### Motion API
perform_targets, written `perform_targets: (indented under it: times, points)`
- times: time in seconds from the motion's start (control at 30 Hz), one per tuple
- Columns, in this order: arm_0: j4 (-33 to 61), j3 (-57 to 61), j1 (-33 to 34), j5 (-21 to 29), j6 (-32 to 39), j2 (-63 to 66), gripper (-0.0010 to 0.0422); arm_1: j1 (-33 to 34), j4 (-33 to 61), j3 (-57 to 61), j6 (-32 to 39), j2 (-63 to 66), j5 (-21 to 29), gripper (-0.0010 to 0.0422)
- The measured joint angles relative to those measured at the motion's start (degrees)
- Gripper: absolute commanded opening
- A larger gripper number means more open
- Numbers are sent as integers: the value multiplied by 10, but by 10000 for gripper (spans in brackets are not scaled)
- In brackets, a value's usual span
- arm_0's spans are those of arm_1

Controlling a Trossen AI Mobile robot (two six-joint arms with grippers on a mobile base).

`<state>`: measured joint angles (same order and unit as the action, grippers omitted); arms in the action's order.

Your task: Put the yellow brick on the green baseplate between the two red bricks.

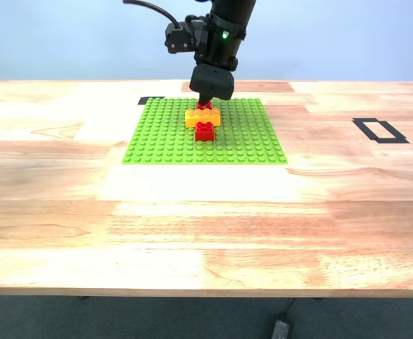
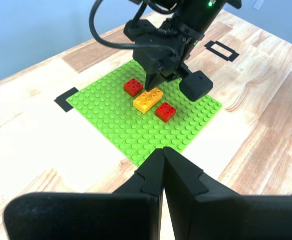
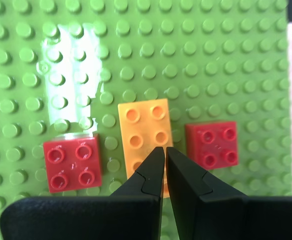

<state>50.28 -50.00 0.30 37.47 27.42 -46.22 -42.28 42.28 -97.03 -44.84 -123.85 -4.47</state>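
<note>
No readable text, label, brand, number or sign shows in any view. The black tape outlines on the table (image 1: pixel 65 233) carry no writing, and the bricks' studs show no legible lettering.

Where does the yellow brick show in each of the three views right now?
Exterior view: the yellow brick lies on the green baseplate, under an arm.
First wrist view: yellow brick mid-plate, below the other arm.
Second wrist view: yellow brick just beyond my second gripper.
Shared landmark: the two red bricks flanking it.
</note>
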Motion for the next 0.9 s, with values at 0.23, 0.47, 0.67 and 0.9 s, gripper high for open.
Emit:
perform_targets:
  times: [0.23,0.47,0.67,0.9]
  points:
    - [2,0,0,0,0,0,0,0,-13,14,0,-3,0,3]
    - [-5,0,0,0,0,0,0,0,-27,18,0,-4,-4,3]
    - [-9,0,0,0,0,0,0,0,-27,19,8,-17,-13,3]
    - [-8,0,0,0,0,0,0,-10,-30,16,9,-43,-6,3]
